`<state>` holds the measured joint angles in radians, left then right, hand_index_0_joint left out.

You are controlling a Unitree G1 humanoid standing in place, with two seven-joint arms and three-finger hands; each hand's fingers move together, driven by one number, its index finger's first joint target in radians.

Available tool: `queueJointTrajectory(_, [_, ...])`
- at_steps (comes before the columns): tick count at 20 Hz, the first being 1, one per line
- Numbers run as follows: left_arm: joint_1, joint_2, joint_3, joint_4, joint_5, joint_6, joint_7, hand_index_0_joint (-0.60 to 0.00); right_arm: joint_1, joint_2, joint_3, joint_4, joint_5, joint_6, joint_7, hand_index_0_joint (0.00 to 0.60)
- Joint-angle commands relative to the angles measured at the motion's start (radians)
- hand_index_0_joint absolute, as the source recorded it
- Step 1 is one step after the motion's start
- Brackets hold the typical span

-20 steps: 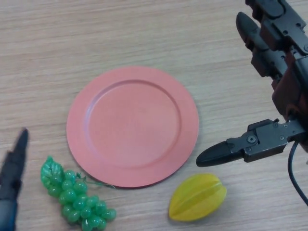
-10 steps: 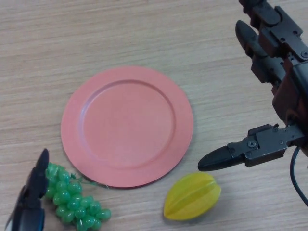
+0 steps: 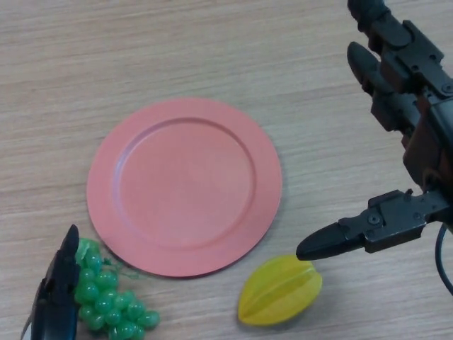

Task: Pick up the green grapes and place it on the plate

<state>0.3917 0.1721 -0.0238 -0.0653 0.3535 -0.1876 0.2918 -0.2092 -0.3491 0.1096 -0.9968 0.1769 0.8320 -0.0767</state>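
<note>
A bunch of green grapes (image 3: 106, 301) lies on the wooden table at the bottom left, just below the rim of the empty pink plate (image 3: 184, 185). My left hand (image 3: 58, 294) comes up from the bottom left edge. One straight black finger lies over the left side of the bunch, hiding some grapes; the rest of the hand is out of view. At the right side my right hand (image 3: 417, 120) is open, its fingers pointing up the view and its thumb (image 3: 333, 242) stretched left above the starfruit.
A yellow starfruit (image 3: 279, 290) lies on the table to the right of the grapes, below the plate's lower right rim and just under my right thumb. Bare wooden tabletop (image 3: 141, 49) surrounds the plate.
My left hand has moved right from the left edge onto the left side of the grapes. The right hand has barely shifted.
</note>
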Motion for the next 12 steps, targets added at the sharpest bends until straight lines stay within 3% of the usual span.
queueJointTrajectory(1, [0.005,0.024,0.029,-0.039,-0.033,-0.083,0.011,-0.200,-0.026,-0.030,-0.067,-0.050,0.030,-0.153,-0.040,0.000])
queueJointTrajectory(2, [0.001,0.023,0.029,-0.047,-0.079,-0.061,-0.027,-0.350,-0.025,-0.037,-0.070,-0.050,0.042,-0.155,-0.049,0.000])
queueJointTrajectory(3, [-0.004,0.021,0.030,-0.057,-0.126,-0.031,-0.065,-0.450,-0.023,-0.044,-0.073,-0.050,0.056,-0.156,-0.060,0.000])
queueJointTrajectory(4, [-0.014,0.019,0.021,-0.094,-0.277,0.056,-0.177,-0.592,-0.017,-0.069,-0.073,-0.050,0.097,-0.163,-0.096,0.000])
queueJointTrajectory(8, [0.030,0.067,0.006,-0.046,-0.079,-0.100,-0.206,-0.600,-0.027,-0.091,-0.074,-0.050,0.136,-0.163,-0.131,0.000])
queueJointTrajectory(11, [0.070,0.070,0.028,-0.049,-0.088,-0.171,-0.263,-0.600,-0.020,-0.097,-0.074,-0.050,0.147,-0.175,-0.143,0.000])
queueJointTrajectory(12, [0.105,0.070,0.040,-0.086,-0.159,-0.187,-0.334,-0.600,-0.013,-0.098,-0.070,-0.050,0.148,-0.183,-0.148,0.000])
